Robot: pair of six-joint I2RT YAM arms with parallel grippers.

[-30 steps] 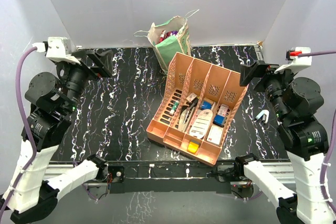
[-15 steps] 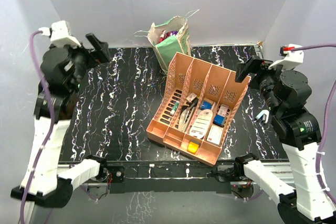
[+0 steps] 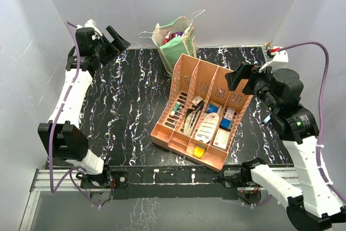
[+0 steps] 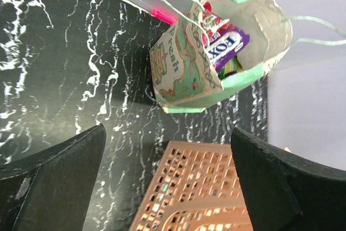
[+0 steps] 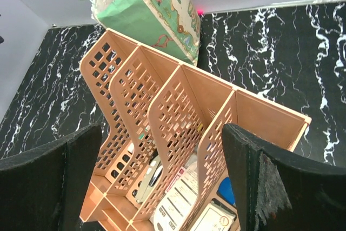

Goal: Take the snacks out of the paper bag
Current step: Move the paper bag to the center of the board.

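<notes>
Nothing is out yet: the snacks (image 4: 227, 46) sit inside the bag (image 3: 174, 40) at the worktop's (image 3: 124, 106) far edge. The left claw (image 3: 119, 38) and right claw (image 3: 238, 77) gape wide, empty, clear of it.

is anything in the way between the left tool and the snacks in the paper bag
Nothing visible: only tabletop lies between the left tool and the paper bag, and the snacks show at its open mouth. The peach organiser sits beside that path.
</notes>
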